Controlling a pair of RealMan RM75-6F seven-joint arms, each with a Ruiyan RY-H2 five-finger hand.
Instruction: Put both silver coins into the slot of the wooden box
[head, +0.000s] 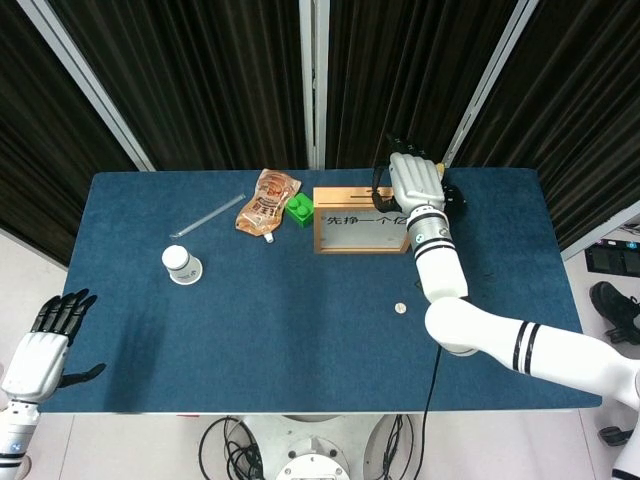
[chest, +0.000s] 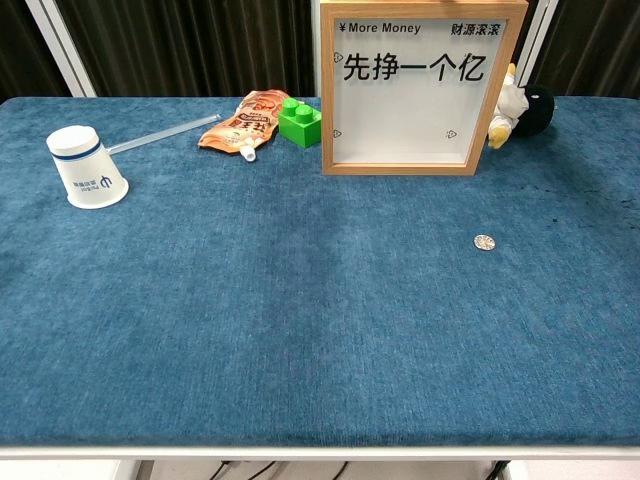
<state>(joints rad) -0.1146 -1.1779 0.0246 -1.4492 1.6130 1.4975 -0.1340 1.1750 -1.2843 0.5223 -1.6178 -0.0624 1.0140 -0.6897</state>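
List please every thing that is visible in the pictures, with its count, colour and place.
table: one, blue cloth, under everything.
box: one, wood frame with white front, back centre, upright.
coin: one visible, silver, flat on the cloth in front of the box, to its right.
cup: one, white with blue band, upside down, left.
straw: one, clear, behind the cup.
pouch: one, orange, left of the brick.
brick: one, green, beside the box's left edge.
toy: one, black and white, right of the box.
left robot hand: white and black, fingers apart, at the near left edge.
right robot hand: white and black, over the box top.
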